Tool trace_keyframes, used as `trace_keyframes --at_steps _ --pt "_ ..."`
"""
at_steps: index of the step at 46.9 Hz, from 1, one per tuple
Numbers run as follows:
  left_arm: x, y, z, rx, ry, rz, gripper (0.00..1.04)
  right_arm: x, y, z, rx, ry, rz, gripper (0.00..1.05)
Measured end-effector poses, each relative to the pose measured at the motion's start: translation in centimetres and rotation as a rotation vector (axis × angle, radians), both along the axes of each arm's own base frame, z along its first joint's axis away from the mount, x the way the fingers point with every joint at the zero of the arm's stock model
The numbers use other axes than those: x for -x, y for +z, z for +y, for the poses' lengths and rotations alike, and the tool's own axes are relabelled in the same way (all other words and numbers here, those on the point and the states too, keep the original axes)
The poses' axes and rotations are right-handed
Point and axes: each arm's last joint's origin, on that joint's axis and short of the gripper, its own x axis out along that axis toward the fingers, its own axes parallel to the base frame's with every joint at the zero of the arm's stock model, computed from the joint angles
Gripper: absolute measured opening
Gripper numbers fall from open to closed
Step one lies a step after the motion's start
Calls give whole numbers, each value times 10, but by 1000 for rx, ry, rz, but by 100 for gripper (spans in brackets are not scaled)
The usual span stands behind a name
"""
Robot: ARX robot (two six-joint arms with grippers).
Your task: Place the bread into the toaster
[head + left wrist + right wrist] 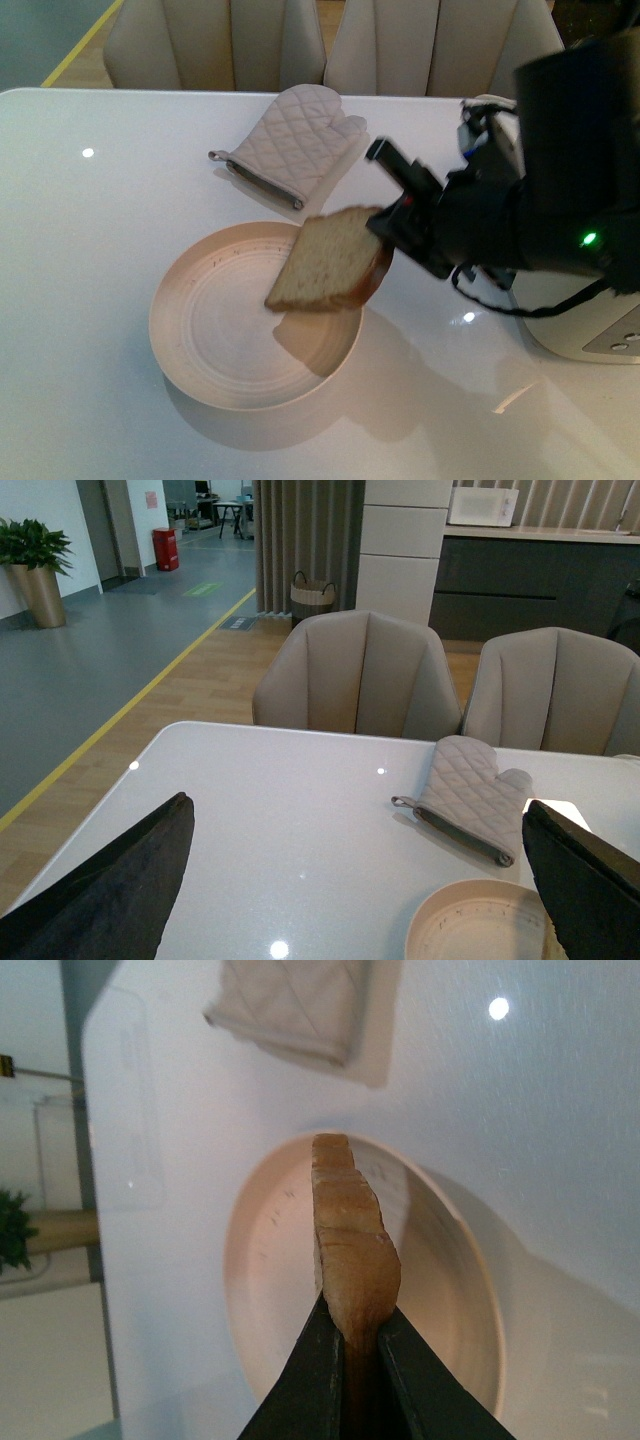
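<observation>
My right gripper (388,240) is shut on the bread (325,263), a tan speckled slice with a brown crust, and holds it in the air above the right side of the round cream plate (200,330). In the right wrist view the bread (350,1250) shows edge-on between the two black fingers (322,1380), over the plate (260,1260). The toaster (590,325) is silver-white at the right edge, mostly hidden behind my right arm. My left gripper (370,880) is open and empty above the table, out of the front view.
A quilted beige oven mitt (295,150) lies beyond the plate; it also shows in the left wrist view (470,795) and the right wrist view (290,1005). Beige chairs (230,40) stand behind the far table edge.
</observation>
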Motion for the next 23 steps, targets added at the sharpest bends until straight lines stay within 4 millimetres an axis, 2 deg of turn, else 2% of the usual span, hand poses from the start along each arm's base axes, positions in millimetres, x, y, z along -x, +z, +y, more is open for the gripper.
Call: trace_keyframes --at_steps 7,11,23 --pt "0 0 0 0 0 0 98 -6 66 -28 15 -66 -165 3" --pt "0 0 0 0 0 0 98 -5 91 -42 53 -96 -226 3" --pt "0 0 0 0 0 0 98 5 185 -85 321 -185 -442 3"
